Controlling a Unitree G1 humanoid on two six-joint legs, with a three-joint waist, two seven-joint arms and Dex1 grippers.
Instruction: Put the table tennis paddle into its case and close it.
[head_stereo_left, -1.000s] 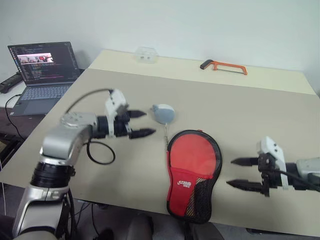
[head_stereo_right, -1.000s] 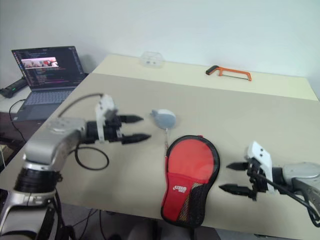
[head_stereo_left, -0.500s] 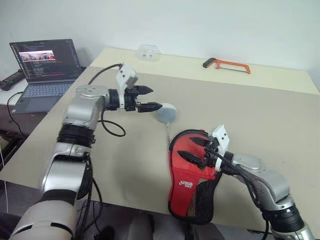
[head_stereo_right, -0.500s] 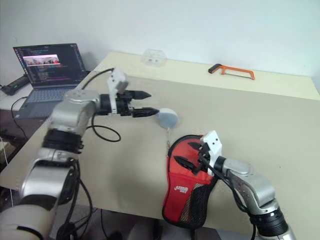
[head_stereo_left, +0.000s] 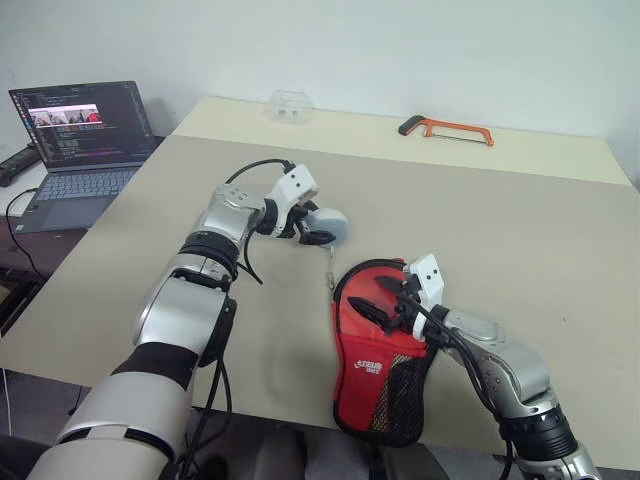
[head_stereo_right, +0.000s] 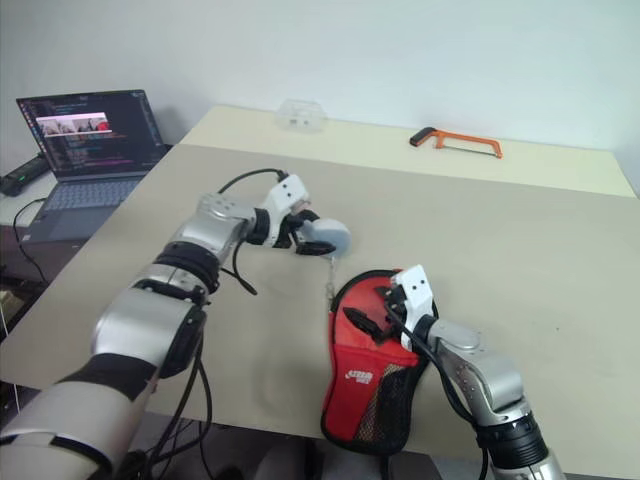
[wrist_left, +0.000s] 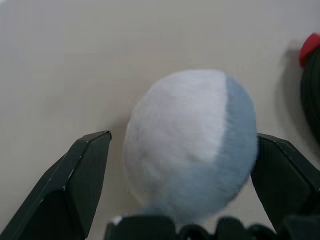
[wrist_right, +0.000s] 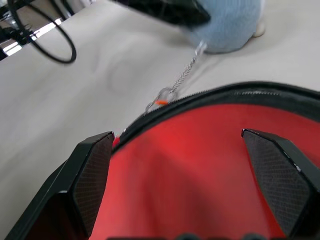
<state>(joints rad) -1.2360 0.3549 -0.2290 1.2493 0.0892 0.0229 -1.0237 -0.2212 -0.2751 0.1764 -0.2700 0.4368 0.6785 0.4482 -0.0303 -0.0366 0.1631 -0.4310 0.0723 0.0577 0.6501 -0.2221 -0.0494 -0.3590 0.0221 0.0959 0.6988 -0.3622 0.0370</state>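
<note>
The case (head_stereo_left: 385, 350) lies on the worktop (head_stereo_left: 520, 230) under our right pincer (head_stereo_left: 385, 298), fingers apart over its red face; our left pincer (head_stereo_left: 312, 228), spread, straddles the fluffy zipper charm (head_stereo_left: 328, 226); we judge closing is in hand; next, clamp the charm and pull.

The case (head_stereo_left: 385, 340) is red with a black zipper rim, a white logo and a black mesh pocket. A fluffy ball (wrist_left: 192, 145) is white and pale blue, with a silver chain (wrist_right: 182, 80). The counter (head_stereo_left: 500, 230) is beige, paler along its far edge, where an orange-framed hacksaw (head_stereo_left: 447, 130) lies.
</note>
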